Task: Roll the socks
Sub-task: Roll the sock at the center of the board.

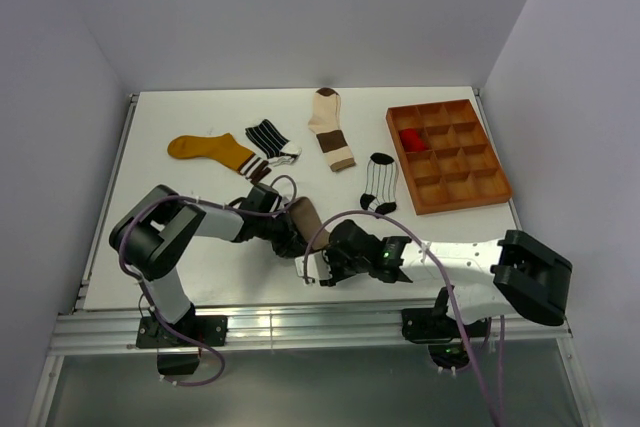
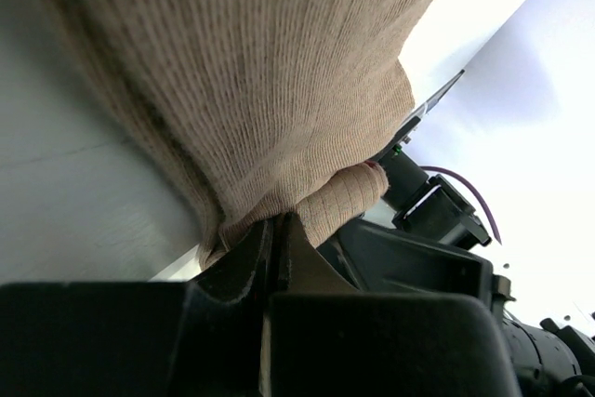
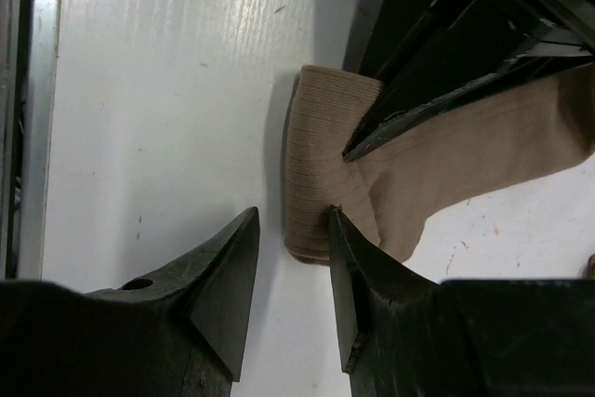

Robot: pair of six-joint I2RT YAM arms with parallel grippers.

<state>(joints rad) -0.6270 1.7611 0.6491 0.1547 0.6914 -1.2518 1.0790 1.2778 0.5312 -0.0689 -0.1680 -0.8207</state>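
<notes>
Sock (image 1: 303,219) (taupe) lay low centre of top view, pinched in left gripper (image 2: 276,228), jaws clamped on fabric. Right gripper (image 3: 293,220) stood part open, one finger against the folded end.

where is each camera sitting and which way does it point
Top external: above and behind the robot, looking down on the table; the left arm and right arm show.
Left wrist: on the left arm, looking along the left tool, shut on the taupe sock.
Right wrist: looking down past the open right tool at the table.
Shared: both wrist views see the taupe sock and the left tool.
</notes>
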